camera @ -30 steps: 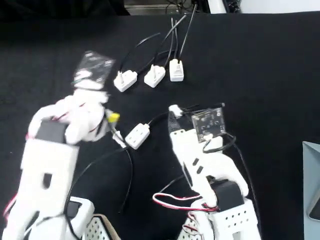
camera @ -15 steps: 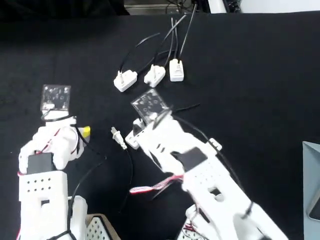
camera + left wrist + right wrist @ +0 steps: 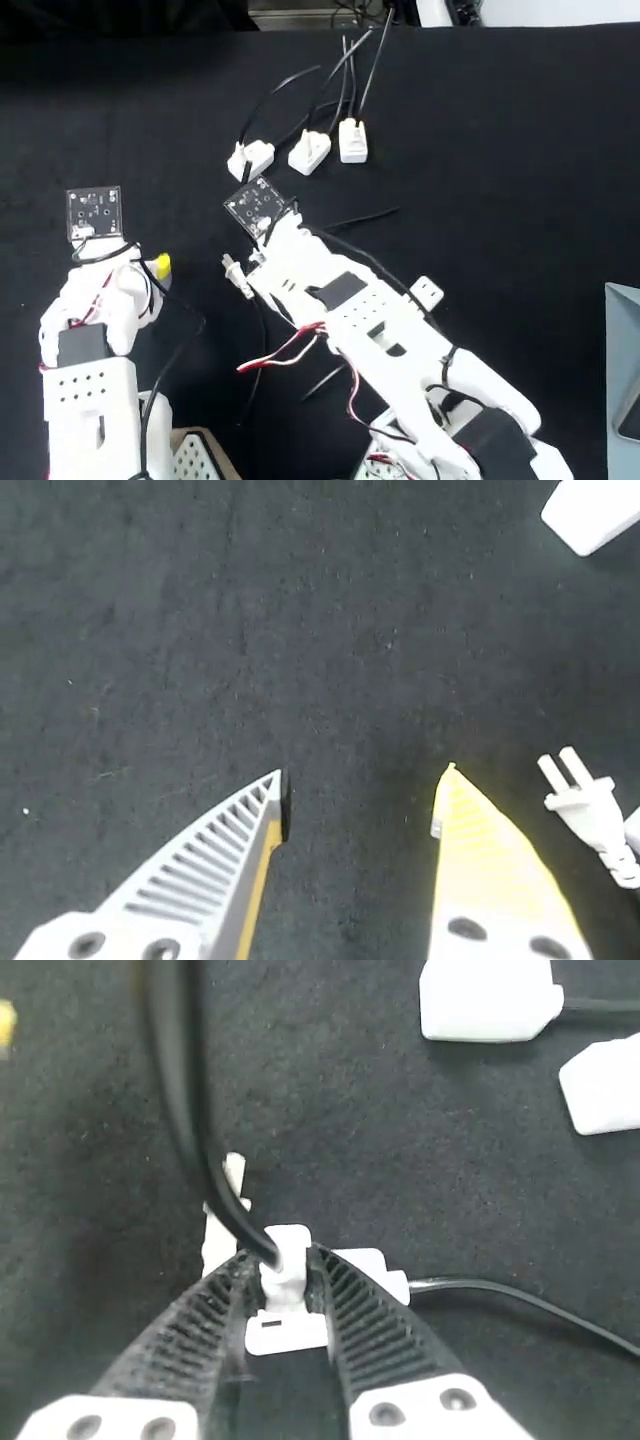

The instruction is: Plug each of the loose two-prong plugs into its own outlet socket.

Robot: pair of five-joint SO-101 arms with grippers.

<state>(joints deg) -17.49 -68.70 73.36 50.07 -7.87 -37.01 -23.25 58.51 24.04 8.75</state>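
Three white sockets point(image 3: 310, 150) on black cords lie in a row at the far side of the black worktop point(image 3: 520, 150). Nearer to the arms, the right gripper point(image 3: 285, 1260) is pressed together on a plug at a fourth socket point(image 3: 290, 1330), and its thin cord runs off to one side. One loose plug point(image 3: 585, 800) lies flat just beside this gripper, with its two prongs free. The left gripper point(image 3: 363, 778) is spread over bare worktop, and the plug lies near its yellow finger point(image 3: 480, 860).
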